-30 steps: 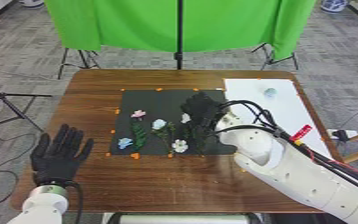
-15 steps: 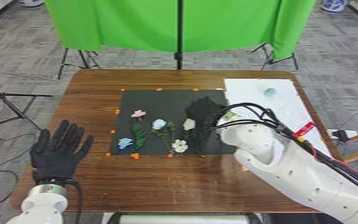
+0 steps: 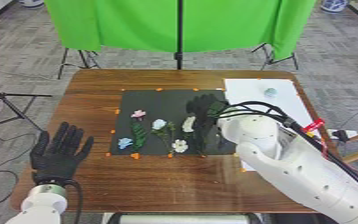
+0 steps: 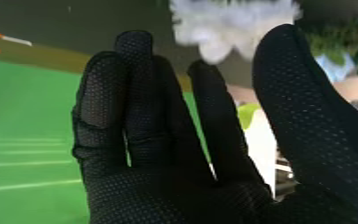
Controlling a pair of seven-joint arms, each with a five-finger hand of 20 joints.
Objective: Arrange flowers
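One white flower (image 3: 189,124) lies near the released right robot hand (image 3: 202,106); the left robot hand (image 3: 58,159) is also released.

The right robot hand (image 3: 206,107) has moved a little to the right. More of the white flower (image 3: 189,124) beside it shows now than at first. The right arm (image 3: 266,146) has turned, and its red tag (image 3: 314,125) is farther right and looks thinner.

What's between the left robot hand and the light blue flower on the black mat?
The head view shows bare tabletop, then a strip of black mat, between the left robot hand and the light blue flower.
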